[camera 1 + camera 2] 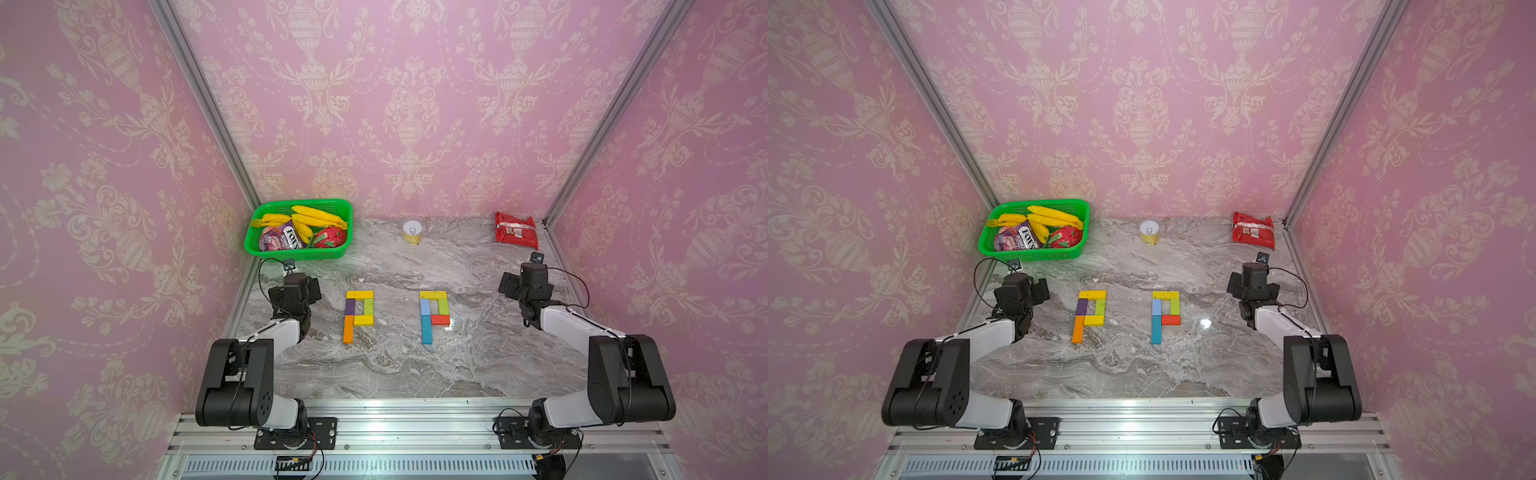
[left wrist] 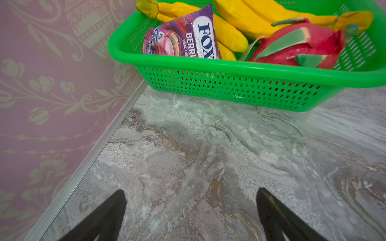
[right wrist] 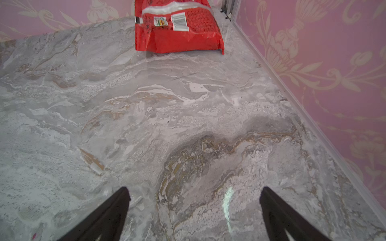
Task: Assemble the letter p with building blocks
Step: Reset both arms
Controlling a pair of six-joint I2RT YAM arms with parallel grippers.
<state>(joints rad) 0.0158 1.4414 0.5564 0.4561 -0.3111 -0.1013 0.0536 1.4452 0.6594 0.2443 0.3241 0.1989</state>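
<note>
Blocks [image 1: 363, 320]: two P shapes side by side, flat on table [image 1: 415, 374], in front of can [image 1: 412, 232].
Left gripper [image 2: 191, 191]: jaws spread, empty.
Right gripper [image 3: 194, 188]: jaws spread, empty.

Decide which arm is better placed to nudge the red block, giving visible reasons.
Right, probably. The red block lies in the letter nearer the right gripper, open and empty; the left gripper faces the green basket.
</note>
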